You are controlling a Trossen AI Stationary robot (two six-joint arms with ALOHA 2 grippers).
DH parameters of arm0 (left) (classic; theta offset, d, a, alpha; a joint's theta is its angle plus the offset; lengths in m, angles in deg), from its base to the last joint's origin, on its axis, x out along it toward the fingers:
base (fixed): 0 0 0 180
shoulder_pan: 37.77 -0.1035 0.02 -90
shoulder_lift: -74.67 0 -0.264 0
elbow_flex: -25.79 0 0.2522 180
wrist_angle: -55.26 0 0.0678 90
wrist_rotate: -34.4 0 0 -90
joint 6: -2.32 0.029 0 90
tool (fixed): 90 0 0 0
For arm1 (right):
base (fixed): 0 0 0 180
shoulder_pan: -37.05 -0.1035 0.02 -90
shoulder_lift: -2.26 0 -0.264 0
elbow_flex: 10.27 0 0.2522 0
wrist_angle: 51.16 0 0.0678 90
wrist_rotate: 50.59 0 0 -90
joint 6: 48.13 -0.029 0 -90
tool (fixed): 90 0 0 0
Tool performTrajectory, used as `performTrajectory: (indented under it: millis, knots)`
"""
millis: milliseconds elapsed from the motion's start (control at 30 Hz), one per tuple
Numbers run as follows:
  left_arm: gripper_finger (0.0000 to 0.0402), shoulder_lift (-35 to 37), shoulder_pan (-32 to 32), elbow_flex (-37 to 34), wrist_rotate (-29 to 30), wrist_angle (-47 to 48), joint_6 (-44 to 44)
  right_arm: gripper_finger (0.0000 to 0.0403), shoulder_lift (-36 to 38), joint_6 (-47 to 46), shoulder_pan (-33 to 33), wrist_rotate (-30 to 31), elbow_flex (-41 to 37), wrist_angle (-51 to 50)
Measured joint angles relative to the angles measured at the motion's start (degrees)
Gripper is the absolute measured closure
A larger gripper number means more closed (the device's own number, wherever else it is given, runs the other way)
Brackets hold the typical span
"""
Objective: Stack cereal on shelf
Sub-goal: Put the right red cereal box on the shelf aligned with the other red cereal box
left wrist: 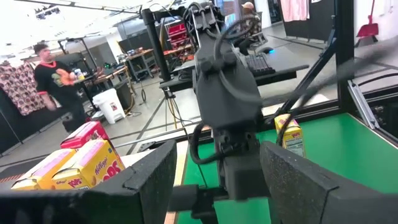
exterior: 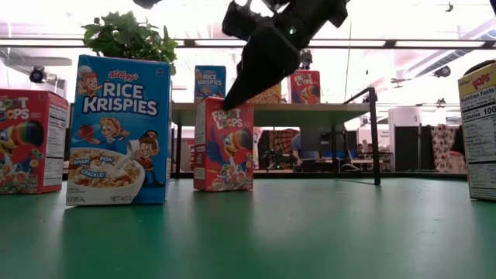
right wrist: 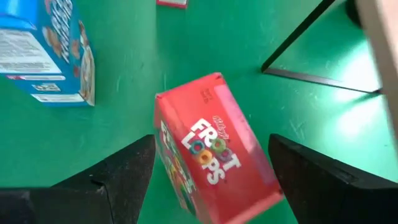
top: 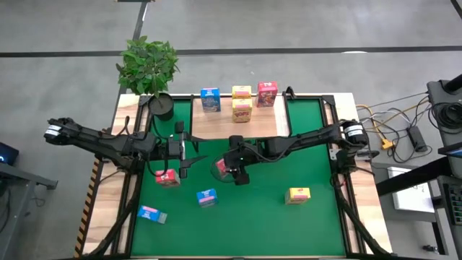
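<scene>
The right end effector hangs spread wide over an upright red Froot Loops box just before the shelf, the left end effector wide beside it.

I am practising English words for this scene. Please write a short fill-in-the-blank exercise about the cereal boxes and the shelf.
1. The right pincer hovers open over a red cardboard Froot Loops box standing on the ___ table mat.
2. The light-wood shelf board carries ___ boxes.
3. A potted ___ stands at the table's far left corner.

Missing words: green; four; plant
</scene>
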Motion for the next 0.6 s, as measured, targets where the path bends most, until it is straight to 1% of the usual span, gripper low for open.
performTrajectory:
  millis: [133, 333, 467, 600]
  knots:
    - [0.0187, 0.0, 0.0, 0.0, 0.0, -0.01, 0.0, 0.0106, -1.47, 0.2, 0.02, -0.16, -0.02, -0.72]
    - [0.0187, 0.0, 0.02, 0.0, -0.01, 0.0, 0.0, 0.0125, -0.99, -1.35, -0.13, -0.85, -0.04, -1.62]
    - [0.0187, 0.0, 0.0, 0.0, 0.0, 0.0, 0.02, 0.0147, -0.95, -2.75, -0.11, -3.34, -0.04, -1.49]
    - [0.0187, 0.0, 0.01, 0.0, 0.0, 0.0, 0.0, 0.0176, -0.95, -3.11, -0.13, -3.49, -0.04, -1.58]
